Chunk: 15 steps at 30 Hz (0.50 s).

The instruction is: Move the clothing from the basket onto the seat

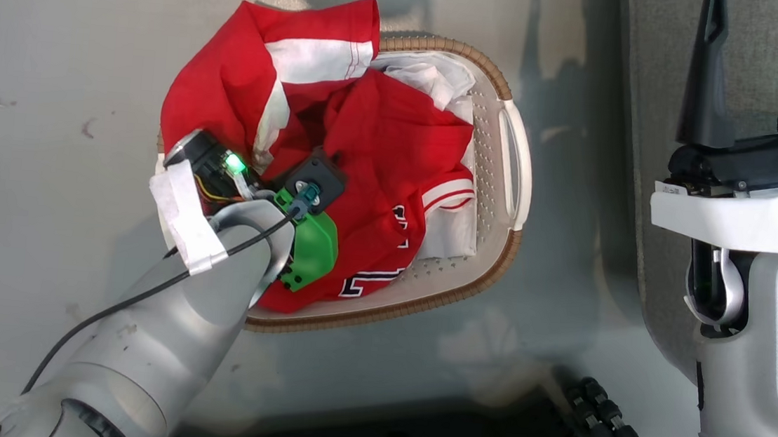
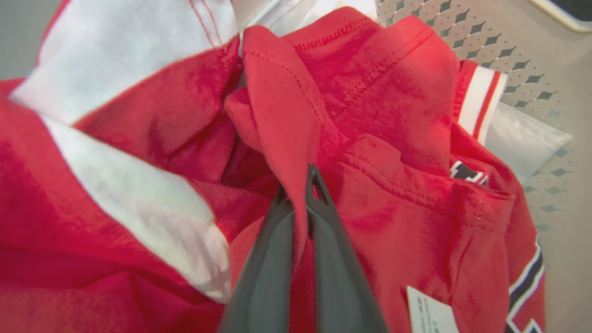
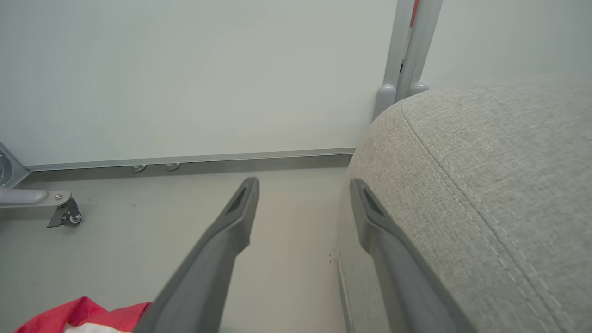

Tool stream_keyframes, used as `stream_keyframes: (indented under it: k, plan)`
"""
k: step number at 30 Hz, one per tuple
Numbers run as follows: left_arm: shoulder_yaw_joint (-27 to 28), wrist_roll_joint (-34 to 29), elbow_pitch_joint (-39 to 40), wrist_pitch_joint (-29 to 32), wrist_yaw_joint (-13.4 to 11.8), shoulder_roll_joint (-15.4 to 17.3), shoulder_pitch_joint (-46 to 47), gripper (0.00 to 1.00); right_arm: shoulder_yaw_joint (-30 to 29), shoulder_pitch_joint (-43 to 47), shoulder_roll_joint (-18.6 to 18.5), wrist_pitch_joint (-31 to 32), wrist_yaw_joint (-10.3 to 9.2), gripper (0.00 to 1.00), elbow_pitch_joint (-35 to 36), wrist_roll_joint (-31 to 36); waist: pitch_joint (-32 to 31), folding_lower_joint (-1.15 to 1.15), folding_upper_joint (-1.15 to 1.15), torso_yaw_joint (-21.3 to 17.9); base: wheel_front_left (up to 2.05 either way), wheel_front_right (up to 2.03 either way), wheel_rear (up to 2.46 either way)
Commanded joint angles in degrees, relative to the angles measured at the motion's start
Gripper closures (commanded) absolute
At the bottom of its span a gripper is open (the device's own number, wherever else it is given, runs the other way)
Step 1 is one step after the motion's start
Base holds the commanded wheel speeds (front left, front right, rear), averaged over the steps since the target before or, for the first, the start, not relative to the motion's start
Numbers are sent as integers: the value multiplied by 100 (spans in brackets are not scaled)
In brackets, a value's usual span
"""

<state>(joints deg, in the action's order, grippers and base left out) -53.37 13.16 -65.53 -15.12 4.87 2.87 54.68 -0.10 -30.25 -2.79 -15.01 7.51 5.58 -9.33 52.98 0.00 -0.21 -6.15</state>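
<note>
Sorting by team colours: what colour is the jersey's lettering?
Black, white-outlined lettering; head view shows it best.

At centre frame we see the basket (image 1: 515, 166) on the grey floor (image 1: 56, 77), heaped with the red-and-white clothing (image 1: 381, 147). Our left arm (image 1: 216, 267) reaches from the lower left into the heap. At upper right, our right hand (image 1: 760, 26) shows fingers apart against the seat (image 1: 657, 129).

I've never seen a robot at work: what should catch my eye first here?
A heap of red clothing fills the oval basket on the floor. The left claw is shut on a red fold there, while the right claw hangs open by the grey seat.
</note>
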Motion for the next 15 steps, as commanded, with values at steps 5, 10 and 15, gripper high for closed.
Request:
stream_keyframes:
  k: [5,10,15]
  plan:
    - [-94,145,422,-5,117,7,-289,100,6,111,-19,-26,-4,0,-134,49,-423,0,21,99,0,0,0]
    - [-119,211,973,-6,177,12,-610,100,-87,268,-19,-26,-4,0,-262,155,-904,0,21,243,0,0,0]
    - [-23,182,1611,-6,209,248,-959,100,-171,540,-20,-26,-4,0,-433,268,-1585,0,21,404,0,0,0]
